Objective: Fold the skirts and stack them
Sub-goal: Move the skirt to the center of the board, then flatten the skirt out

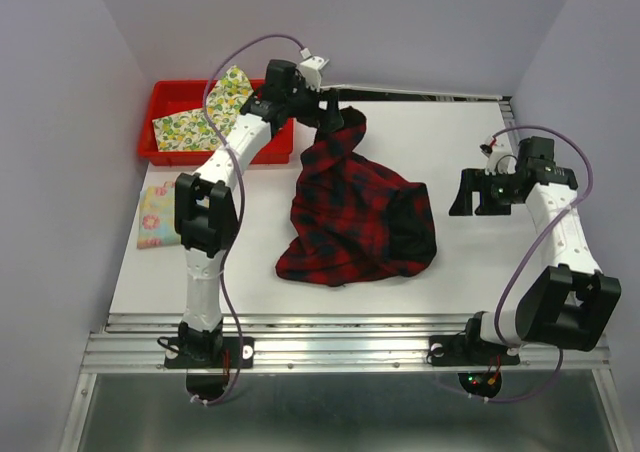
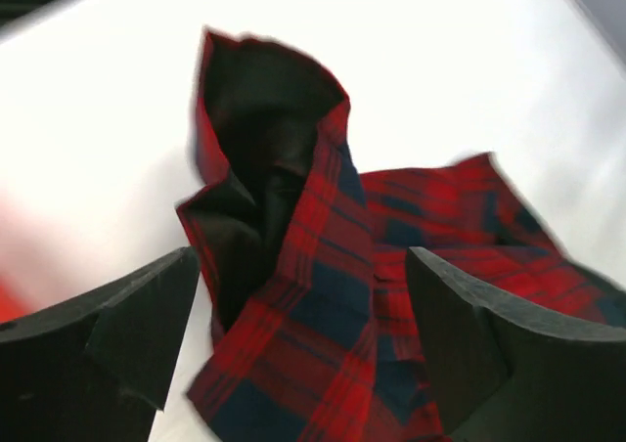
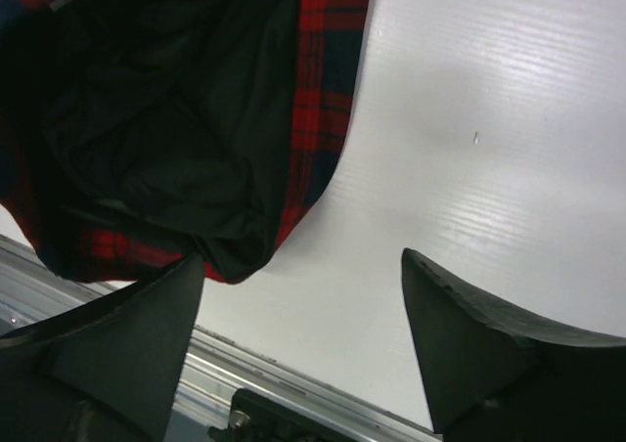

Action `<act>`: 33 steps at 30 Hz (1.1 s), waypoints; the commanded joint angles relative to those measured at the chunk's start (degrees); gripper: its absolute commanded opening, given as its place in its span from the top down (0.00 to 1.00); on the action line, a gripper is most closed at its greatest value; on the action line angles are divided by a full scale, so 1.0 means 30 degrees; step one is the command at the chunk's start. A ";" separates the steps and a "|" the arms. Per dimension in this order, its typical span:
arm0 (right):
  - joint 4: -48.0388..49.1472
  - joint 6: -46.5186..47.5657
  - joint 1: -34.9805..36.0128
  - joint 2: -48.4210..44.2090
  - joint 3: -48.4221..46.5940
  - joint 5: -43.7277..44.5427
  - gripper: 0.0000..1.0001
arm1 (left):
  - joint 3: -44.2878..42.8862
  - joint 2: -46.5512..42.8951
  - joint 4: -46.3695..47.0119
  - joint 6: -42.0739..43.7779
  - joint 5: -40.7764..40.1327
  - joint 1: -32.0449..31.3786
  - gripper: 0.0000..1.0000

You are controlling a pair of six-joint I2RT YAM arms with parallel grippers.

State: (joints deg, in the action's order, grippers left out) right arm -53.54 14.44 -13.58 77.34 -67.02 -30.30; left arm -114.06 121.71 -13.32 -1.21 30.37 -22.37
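Note:
The red-and-black plaid skirt [image 1: 355, 212] lies crumpled in the middle of the white table, its black lining showing. One end runs up toward my left gripper [image 1: 330, 114], which hangs open just over that far end. In the left wrist view the plaid skirt [image 2: 333, 305] lies between and below the spread fingers of the left gripper [image 2: 303, 266], not pinched. My right gripper [image 1: 476, 194] is open and empty, right of the skirt. Its wrist view shows the gripper [image 3: 303, 266] over bare table, with the skirt's edge [image 3: 176, 149] at upper left. The lemon-print skirt [image 1: 198, 115] lies in the bin. The floral skirt [image 1: 156, 214] lies at the table's left edge.
A red bin [image 1: 172, 97] stands at the back left of the table [image 1: 450, 262], partly under my left arm. Purple walls close in the left, back and right sides. A metal rail [image 1: 340, 350] runs along the near edge.

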 commanded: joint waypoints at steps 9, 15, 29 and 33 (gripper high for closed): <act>-0.0494 -0.2642 -0.0072 0.2312 0.0018 0.2190 0.39 | -0.2906 -0.3189 -0.5429 1.0625 -0.6951 -0.6093 0.07; -0.0494 -0.2820 -0.0072 0.4832 -0.0041 0.2602 0.43 | -0.4896 -0.0555 -0.7798 1.3410 -0.9740 -0.9649 0.09; 0.0912 -0.4050 -0.0072 0.7325 0.1013 0.1166 0.44 | -0.5691 0.3841 -0.8276 1.6430 -1.6770 -1.1059 0.28; 0.1787 -0.4605 -0.0072 0.7297 0.1539 0.0526 0.44 | -0.6653 0.3465 -0.6580 1.5378 -1.7651 -1.0445 0.64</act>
State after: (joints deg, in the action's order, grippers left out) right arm -51.79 2.70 -13.58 99.13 -63.77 -25.76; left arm -129.88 134.67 -38.26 45.93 -16.43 -54.92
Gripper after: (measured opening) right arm 0.562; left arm 0.461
